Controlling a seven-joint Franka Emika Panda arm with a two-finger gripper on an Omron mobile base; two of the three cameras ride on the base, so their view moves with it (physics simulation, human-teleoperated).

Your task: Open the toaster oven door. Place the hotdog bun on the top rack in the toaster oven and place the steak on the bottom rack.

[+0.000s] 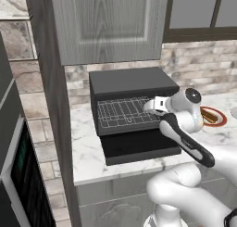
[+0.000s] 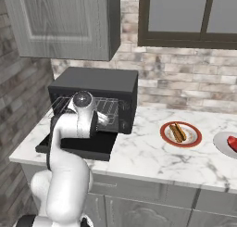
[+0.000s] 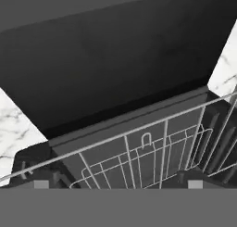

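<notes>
The black toaster oven (image 1: 132,82) (image 2: 99,85) stands on the counter with its door (image 1: 139,147) (image 2: 78,147) (image 3: 106,59) folded down flat. Silver wire racks (image 1: 122,112) show inside. In the hand view the top rack's front wire (image 3: 115,139) crosses close by, and the bottom rack's grid (image 3: 139,163) lies beneath it. My gripper (image 1: 148,105) (image 3: 115,179) hangs open at the oven's mouth, above the door and holding nothing. The hotdog bun (image 1: 210,115) (image 2: 177,131) lies on a red-rimmed plate (image 2: 194,138) to the right. The red steak (image 2: 233,143) sits at the far right edge.
The steak rests on a white plate (image 2: 222,145). A grey wall cabinet (image 1: 106,22) hangs above the oven, and a tall dark panel (image 1: 55,105) with a built-in oven (image 1: 18,175) stands to the left. White marble counter (image 2: 143,156) stretches between the oven and the plates.
</notes>
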